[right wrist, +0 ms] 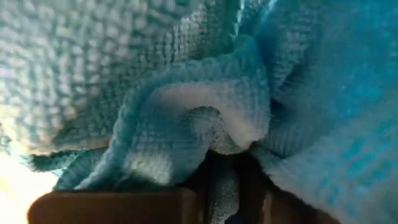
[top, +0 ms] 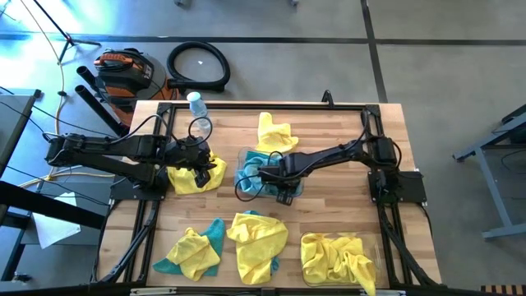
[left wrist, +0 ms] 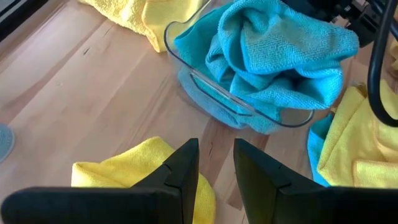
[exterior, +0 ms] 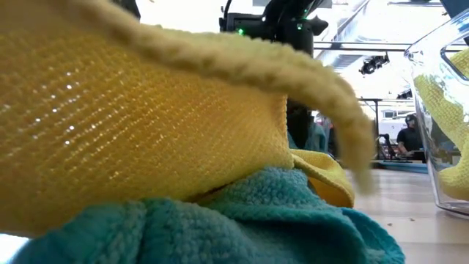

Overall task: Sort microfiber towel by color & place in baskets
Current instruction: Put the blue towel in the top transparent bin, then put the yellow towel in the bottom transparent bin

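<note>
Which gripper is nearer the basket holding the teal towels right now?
Right. The right gripper is down in the teal-towel basket, buried in the teal towels. The left gripper sits off to the basket's side, over a yellow towel.

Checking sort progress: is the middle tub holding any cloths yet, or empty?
Holding cloths. The middle tub has bunched teal cloth heaped above its rim, and the right pincer is down in that pile.
</note>
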Motion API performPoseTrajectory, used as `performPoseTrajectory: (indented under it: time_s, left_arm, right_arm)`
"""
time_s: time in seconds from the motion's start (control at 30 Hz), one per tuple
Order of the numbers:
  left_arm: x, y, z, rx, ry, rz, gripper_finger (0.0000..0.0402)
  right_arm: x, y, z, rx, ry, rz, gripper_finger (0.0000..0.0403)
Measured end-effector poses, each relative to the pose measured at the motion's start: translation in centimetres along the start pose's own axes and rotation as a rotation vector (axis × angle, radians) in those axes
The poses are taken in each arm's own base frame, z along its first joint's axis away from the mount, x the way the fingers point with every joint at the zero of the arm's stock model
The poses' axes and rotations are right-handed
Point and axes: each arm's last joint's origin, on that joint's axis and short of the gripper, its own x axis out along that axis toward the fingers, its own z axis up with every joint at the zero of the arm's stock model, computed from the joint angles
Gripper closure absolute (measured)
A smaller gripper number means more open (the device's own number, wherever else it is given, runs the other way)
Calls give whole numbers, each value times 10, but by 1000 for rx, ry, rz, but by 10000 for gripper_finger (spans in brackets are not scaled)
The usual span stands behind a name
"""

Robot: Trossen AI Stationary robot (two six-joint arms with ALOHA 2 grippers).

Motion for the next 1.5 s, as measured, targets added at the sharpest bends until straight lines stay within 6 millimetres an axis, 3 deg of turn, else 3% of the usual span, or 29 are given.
performPoseTrajectory:
  time_s: [0.33,0.5,0.77,0.9,1.1,1.3,1.5]
  left_arm:
    - [0,0,0,0,0,0,310]
    - [0,0,0,0,0,0,310]
    - [0,0,0,0,0,0,310]
    - [0,0,0,0,1,1,310]
    - [0,0,0,1,3,1,310]
    - [0,1,-1,-3,21,-13,307]
    - [9,12,-15,-25,225,120,271]
  right_arm:
    - [-14,3,9,-1,-26,29,263]
    - [-39,3,16,-16,-23,28,236]
    - [-90,3,12,-40,-87,-16,234]
    - [-118,-4,-18,-13,-163,-56,234]
    - [-146,-22,-90,200,-397,-35,234]
    - [-144,-32,-155,458,-612,73,234]
    - [-124,-33,-183,585,-738,156,234]
